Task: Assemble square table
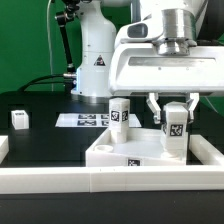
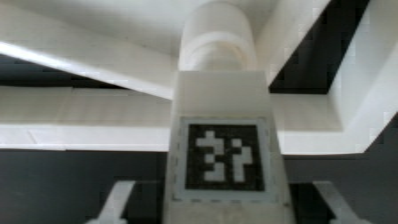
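The square table's white slab [image 1: 125,152] lies flat behind the front border wall. One white tagged leg [image 1: 120,113] stands upright on the slab near its far edge. A second tagged leg [image 1: 173,127] stands upright at the slab's corner toward the exterior view's right, and my gripper [image 1: 173,112] is shut on it from above, a finger on each side. In the wrist view this leg [image 2: 222,120] fills the middle, running down to the slab's raised rim [image 2: 89,125]; my gripper [image 2: 222,208] flanks its tagged end. Another loose leg [image 1: 20,119] lies on the black table at the exterior view's left.
The marker board [image 1: 85,120] lies flat behind the slab, by the robot's base [image 1: 95,70]. The long white border wall [image 1: 100,182] runs along the front, with a short piece [image 1: 3,150] at the exterior view's left edge.
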Robot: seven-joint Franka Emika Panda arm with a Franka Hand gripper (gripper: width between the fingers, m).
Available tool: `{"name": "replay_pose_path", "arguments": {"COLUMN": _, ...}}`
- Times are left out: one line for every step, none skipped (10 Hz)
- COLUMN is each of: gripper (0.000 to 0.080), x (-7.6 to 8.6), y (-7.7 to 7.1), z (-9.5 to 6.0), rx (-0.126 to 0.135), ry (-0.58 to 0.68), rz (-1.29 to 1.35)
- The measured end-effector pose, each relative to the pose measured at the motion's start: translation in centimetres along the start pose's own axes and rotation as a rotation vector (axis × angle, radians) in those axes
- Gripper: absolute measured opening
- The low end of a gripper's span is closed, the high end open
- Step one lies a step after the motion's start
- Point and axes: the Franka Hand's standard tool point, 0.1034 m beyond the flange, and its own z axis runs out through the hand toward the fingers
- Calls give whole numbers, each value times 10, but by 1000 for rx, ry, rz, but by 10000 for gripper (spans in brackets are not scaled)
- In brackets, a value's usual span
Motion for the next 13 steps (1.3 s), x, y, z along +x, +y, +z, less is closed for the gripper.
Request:
{"name": "replay_pose_path", "arguments": {"gripper": 290, "x": -2, "y": 1, "z": 2, "rx": -3, "ry": 3, "rz": -1}}
{"name": "replay_pose_path", "arguments": {"gripper": 290, "x": -4, "y": 1, "z": 4, "rx": -6, "ry": 6, "rz": -3}}
{"name": "replay_pose_path", "arguments": {"gripper": 290, "x": -6, "y": 0, "z": 6, "rx": -6, "ry": 5, "rz": -6}}
{"name": "replay_pose_path", "arguments": {"gripper": 290, "x": -6, "y": -1, "z": 7, "rx": -9, "ry": 20, "rz": -9}}
{"name": "replay_pose_path", "arguments": {"gripper": 290, "x": -5, "y": -2, "z": 8, "rx": -13, "ry": 39, "rz": -12}}
{"name": "replay_pose_path", "arguments": {"gripper": 290, "x": -4, "y": -2, "z": 9, "rx": -17, "ry": 57, "rz": -15}}
{"name": "replay_pose_path", "arguments": {"gripper": 290, "x": -3, "y": -3, "z": 9, "rx": -19, "ry": 69, "rz": -18}}
{"name": "replay_pose_path", "arguments": {"gripper": 290, "x": -3, "y": -3, "z": 9, "rx": -20, "ry": 69, "rz": -18}}
{"name": "replay_pose_path", "arguments": {"gripper": 290, "x": -3, "y": -3, "z": 9, "rx": -20, "ry": 69, "rz": -18}}
{"name": "replay_pose_path", "arguments": {"gripper": 464, "x": -3, "y": -3, "z": 9, "rx": -20, "ry": 69, "rz": -18}}
{"name": "replay_pose_path", "arguments": {"gripper": 582, "x": -3, "y": -3, "z": 9, "rx": -20, "ry": 69, "rz": -18}}
{"name": "replay_pose_path", "arguments": {"gripper": 582, "x": -3, "y": -2, "z": 9, "rx": -20, "ry": 69, "rz": -18}}
{"name": "replay_pose_path", "arguments": {"gripper": 636, "x": -3, "y": -2, "z": 9, "rx": -20, "ry": 69, "rz": -18}}
